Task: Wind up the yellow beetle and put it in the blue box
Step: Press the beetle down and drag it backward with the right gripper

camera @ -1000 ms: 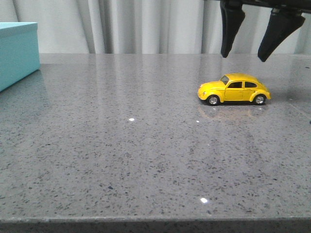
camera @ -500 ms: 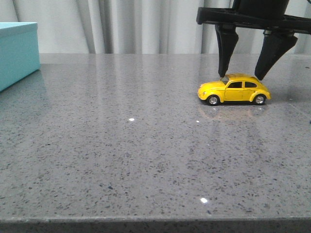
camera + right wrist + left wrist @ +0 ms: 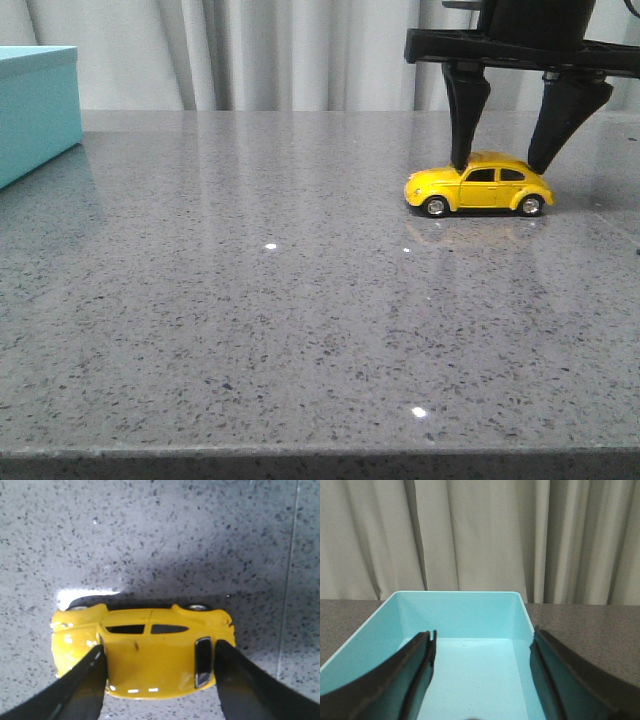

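On the right side of the grey table (image 3: 250,330), the yellow beetle (image 3: 479,186) stands on its four wheels, nose toward the robot's left. The right gripper (image 3: 507,160) hangs directly over it with fingers spread, one tip at the windscreen, the other at the rear of the roof. The right wrist view shows the fingers straddling the cabin along the car's length; contact cannot be confirmed. The step in hand appears to be the grasp that precedes winding. The next move calls for closing squarely on the body without tipping the car or letting it roll, as the glossy shell and free wheels may slip.

The left gripper (image 3: 482,680), fingers apart and holding nothing, is held level, facing the blue box (image 3: 36,108), which sits at the table's far left edge, well apart from the car. The box interior is bare. The tabletop between car and box is open; the near table edge lies well clear of the toy.
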